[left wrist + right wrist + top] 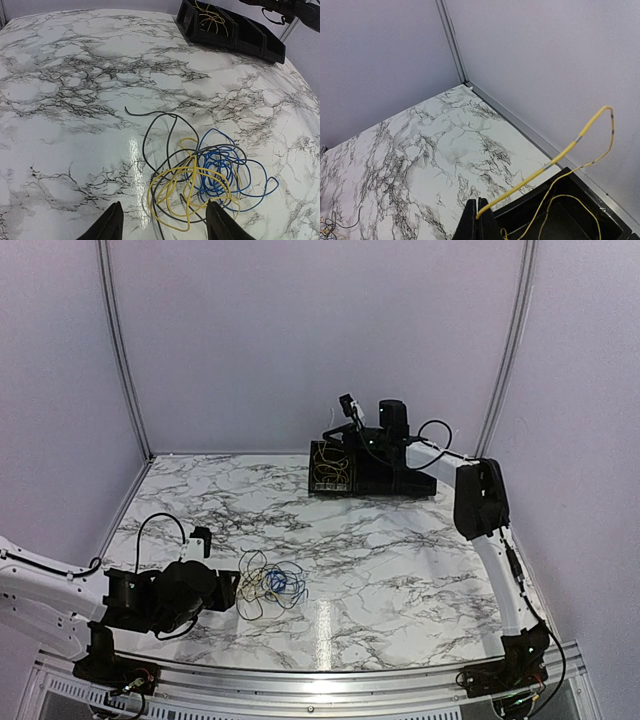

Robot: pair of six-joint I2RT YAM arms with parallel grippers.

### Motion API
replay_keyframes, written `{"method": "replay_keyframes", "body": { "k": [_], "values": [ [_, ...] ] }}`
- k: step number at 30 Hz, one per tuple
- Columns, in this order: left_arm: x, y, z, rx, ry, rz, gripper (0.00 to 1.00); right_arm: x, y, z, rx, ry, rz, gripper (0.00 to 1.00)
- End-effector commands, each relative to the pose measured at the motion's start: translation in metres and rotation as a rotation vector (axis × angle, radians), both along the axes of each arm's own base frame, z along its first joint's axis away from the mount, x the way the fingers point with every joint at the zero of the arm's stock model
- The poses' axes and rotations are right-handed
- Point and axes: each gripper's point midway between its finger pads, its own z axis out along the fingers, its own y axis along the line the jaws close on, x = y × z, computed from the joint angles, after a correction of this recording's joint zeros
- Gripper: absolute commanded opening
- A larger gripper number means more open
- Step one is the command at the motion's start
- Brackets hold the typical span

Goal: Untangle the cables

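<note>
A tangle of cables lies on the marble table: a yellow cable (175, 192), a blue cable (220, 170) and a thin black cable (161, 131), looped through one another. In the top view the tangle (270, 585) sits near the front left. My left gripper (164, 207) is open, low over the table, its tips either side of the tangle's near edge and holding nothing. My right gripper (477, 204) is shut on the end of another yellow cable (545, 167), which arcs up and drops into a black bin (600, 220).
The black bin (330, 487) stands at the back of the table with yellow wire (332, 465) inside, next to a second black compartment (260, 42). Grey walls (380, 60) and a metal rail enclose the table's back and sides.
</note>
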Motion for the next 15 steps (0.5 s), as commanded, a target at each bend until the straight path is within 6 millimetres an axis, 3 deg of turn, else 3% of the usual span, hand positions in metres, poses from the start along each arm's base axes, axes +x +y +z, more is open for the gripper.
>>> {"method": "replay_keyframes", "body": {
  "k": [1,8,15],
  "values": [
    [0.002,-0.011,0.005,-0.008,0.001,-0.014,0.59,0.007,-0.011,-0.016,0.006,0.049,-0.037,0.00],
    [0.001,-0.017,0.000,-0.008,0.011,-0.025,0.59,-0.002,-0.018,-0.065,-0.066,0.182,-0.094,0.00],
    [0.000,-0.016,-0.003,-0.012,0.015,-0.032,0.59,-0.003,-0.018,-0.092,-0.181,0.238,-0.200,0.00]
  ]
}}
